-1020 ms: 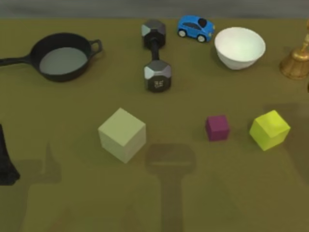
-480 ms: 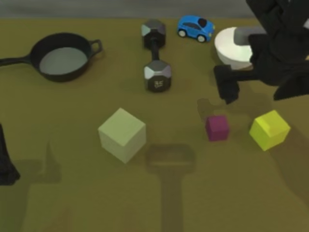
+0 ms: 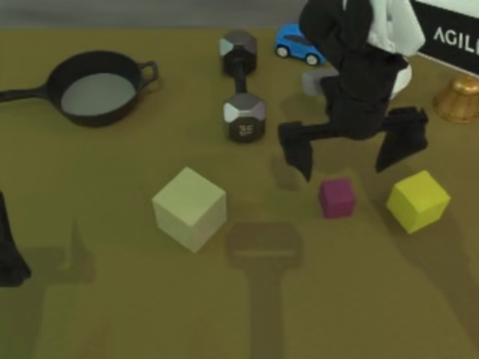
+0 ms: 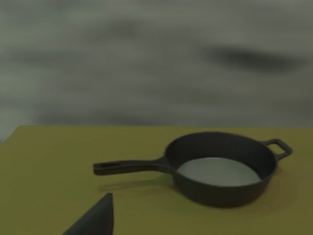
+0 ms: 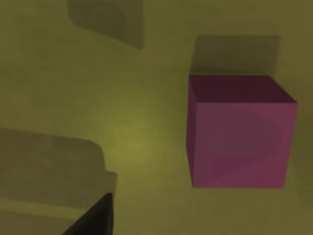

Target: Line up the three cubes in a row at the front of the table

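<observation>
Top view: the right claw (image 3: 352, 153) hangs spread wide and empty just above the magenta cube (image 3: 337, 197), at the table's (image 3: 112, 299) four o'clock, likely to straddle it. Left wrist view: only a pan (image 4: 220, 169). Right wrist view: the magenta cube lies free below.

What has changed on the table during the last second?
The right gripper came into the top view from the right and moved left and toward the front; its jaws are wide open above the magenta cube, holding nothing. The magenta cube, the yellow cube, the pale green cube and the pan stayed where they were. The left arm stayed parked at the left edge.
</observation>
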You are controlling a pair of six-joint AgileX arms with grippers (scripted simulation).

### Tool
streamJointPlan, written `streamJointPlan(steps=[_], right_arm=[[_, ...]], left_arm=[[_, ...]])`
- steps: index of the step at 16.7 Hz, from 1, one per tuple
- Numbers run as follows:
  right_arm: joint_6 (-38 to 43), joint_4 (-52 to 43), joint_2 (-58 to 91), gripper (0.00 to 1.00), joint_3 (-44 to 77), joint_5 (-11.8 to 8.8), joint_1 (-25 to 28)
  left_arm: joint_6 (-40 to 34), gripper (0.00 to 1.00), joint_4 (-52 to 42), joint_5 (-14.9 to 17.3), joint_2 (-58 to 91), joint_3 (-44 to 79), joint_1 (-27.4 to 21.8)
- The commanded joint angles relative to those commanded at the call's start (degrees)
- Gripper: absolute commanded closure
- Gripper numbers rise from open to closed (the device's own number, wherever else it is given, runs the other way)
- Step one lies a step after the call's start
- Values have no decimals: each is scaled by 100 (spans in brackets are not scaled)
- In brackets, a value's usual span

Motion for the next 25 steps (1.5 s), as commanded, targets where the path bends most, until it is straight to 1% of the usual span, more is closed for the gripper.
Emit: streamJointPlan(steps=[7,9,14,19,25], right_arm=[[-10,95,33,0,-79,0,-18],[-10,425,135,0,-316,2,-9],[14,1593,508,0,-1056,6,8],[20,1724,572,0,-1158,6,14],[20,1724,572,45,-1158,6,14]], left_arm=[[0,0,0,0,0,0,0],[0,0,0,0,0,0,0],[0,0,0,0,0,0,0],[0,0,0,0,0,0,0],[0,0,0,0,0,0,0]])
